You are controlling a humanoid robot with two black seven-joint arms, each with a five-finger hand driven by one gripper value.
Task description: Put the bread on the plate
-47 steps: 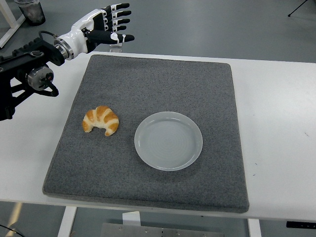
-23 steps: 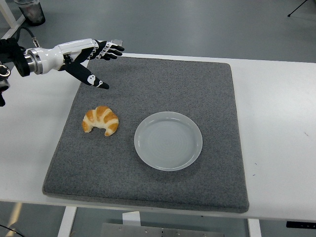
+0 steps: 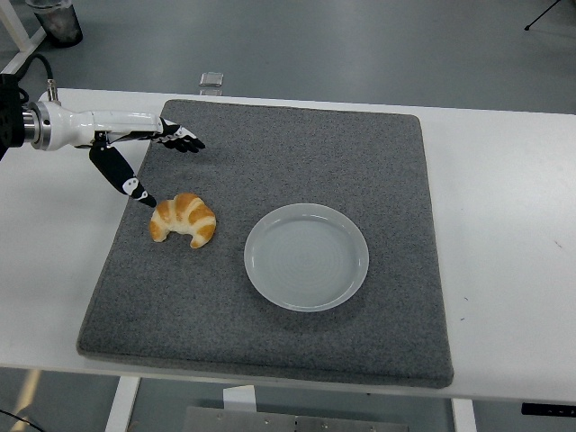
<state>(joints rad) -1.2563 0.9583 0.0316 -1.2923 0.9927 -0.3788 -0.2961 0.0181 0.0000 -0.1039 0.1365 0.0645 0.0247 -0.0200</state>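
Observation:
A golden croissant (image 3: 184,219) lies on the left part of the grey mat (image 3: 297,171). To its right sits an empty white plate (image 3: 307,256), a short gap between them. My left hand (image 3: 155,162) reaches in from the left edge, just above and behind the croissant. Its fingers are spread, the thumb tip pointing down close to the croissant's left end. Nothing is held. The right arm does not show.
The grey mat covers most of the white table (image 3: 504,198). A small clear stand (image 3: 211,82) sits at the table's far edge. A dark bin (image 3: 56,20) stands on the floor at top left.
My left hand has dropped from above the mat's far left corner toward me and now hovers right by the croissant. The croissant and plate have not moved.

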